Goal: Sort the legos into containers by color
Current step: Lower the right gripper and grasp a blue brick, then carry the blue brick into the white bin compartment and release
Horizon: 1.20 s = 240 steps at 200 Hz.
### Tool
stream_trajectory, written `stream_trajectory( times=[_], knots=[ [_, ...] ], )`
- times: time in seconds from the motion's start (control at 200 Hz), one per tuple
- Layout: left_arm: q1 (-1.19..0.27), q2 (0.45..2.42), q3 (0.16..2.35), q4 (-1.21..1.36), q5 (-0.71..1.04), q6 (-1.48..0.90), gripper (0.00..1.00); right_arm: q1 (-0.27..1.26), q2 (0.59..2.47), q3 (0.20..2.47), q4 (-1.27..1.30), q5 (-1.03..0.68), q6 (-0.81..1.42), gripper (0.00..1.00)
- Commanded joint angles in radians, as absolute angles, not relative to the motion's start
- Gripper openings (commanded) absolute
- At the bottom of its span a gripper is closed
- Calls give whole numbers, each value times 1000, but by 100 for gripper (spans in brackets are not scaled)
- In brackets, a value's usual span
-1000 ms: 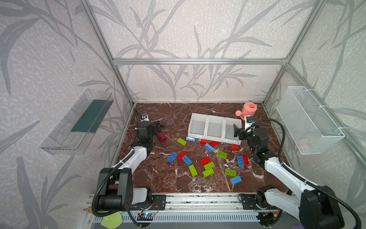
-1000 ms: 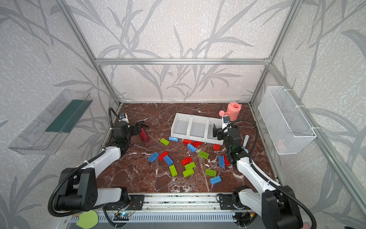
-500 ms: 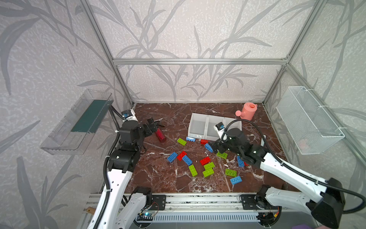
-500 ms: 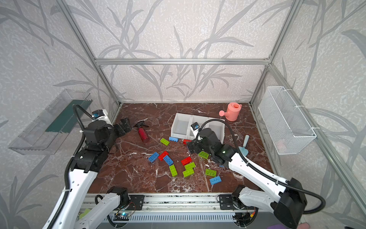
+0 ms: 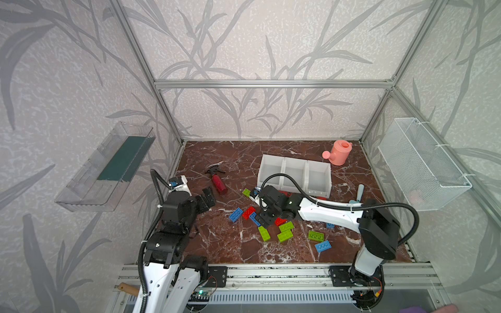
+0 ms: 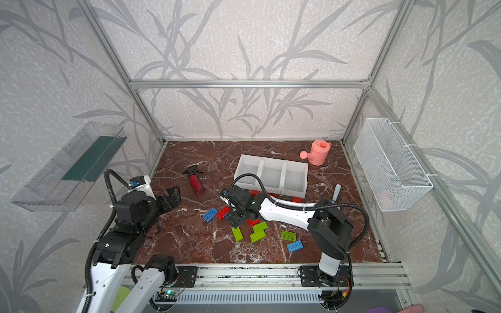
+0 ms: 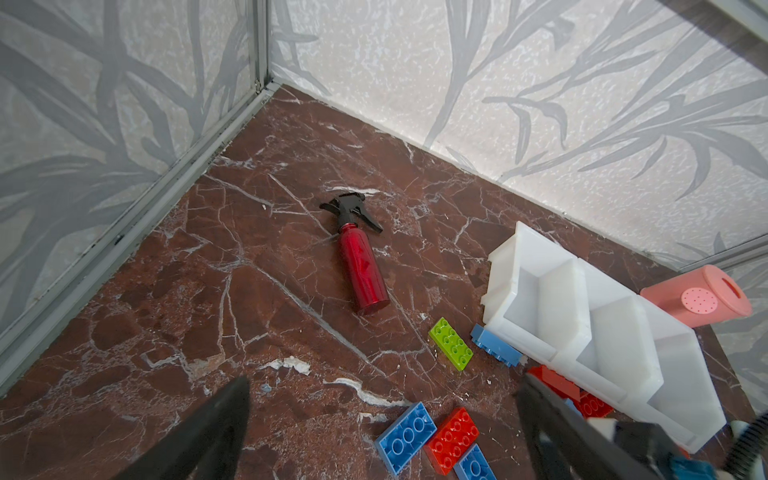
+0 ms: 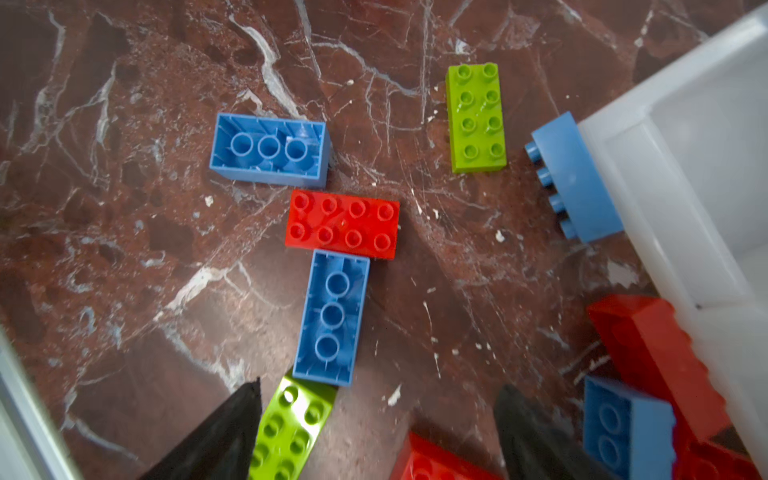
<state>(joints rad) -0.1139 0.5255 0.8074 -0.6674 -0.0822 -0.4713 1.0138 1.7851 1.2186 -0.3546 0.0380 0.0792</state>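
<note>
Red, blue and lime legos lie scattered in front of the containers (image 5: 317, 189) (image 6: 294, 191), three joined white bins that look empty. My right gripper (image 5: 267, 220) (image 6: 235, 218) (image 8: 378, 395) points down into the pile, open. A green lego (image 8: 291, 428) lies by one finger and a red lego (image 8: 432, 461) nearer the other, neither gripped. Just beyond lie a blue lego (image 8: 332, 320) turned underside up and a red lego (image 8: 343, 224). My left gripper (image 5: 207, 199) (image 7: 384, 390) hovers open and empty, left of a blue lego (image 5: 235, 214).
A red spray bottle (image 5: 218, 181) lies at the left back. A pink watering can (image 5: 339, 153) stands behind the bins, and a blue-handled tool (image 5: 359, 193) lies to their right. A wire basket (image 5: 423, 162) and a clear tray (image 5: 108, 165) hang on the side walls.
My right arm has swung left from the bins' front and come down over the lego pile. My left arm has lifted and drawn back from the spray bottle.
</note>
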Motion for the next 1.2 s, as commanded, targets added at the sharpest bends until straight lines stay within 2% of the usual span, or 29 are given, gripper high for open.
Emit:
stream_trajectory(
  times=[0.0,0.39,0.83,1.085,1.195],
  knots=[
    [-124,497,812,-699,-117,-480,99,1018,1859,1299,-435,18,68,85],
    [-150,473,809,-711,-131,-480,99,1055,2002,1413,-524,25,52,70],
    [-152,477,805,-709,-123,-479,99,1054,2070,1471,-583,-9,73,36],
    [-152,473,804,-707,-123,-478,99,1055,2018,1473,-599,20,79,18],
    [-152,473,800,-704,-121,-483,99,1049,1987,1524,-669,56,84,17]
  ],
)
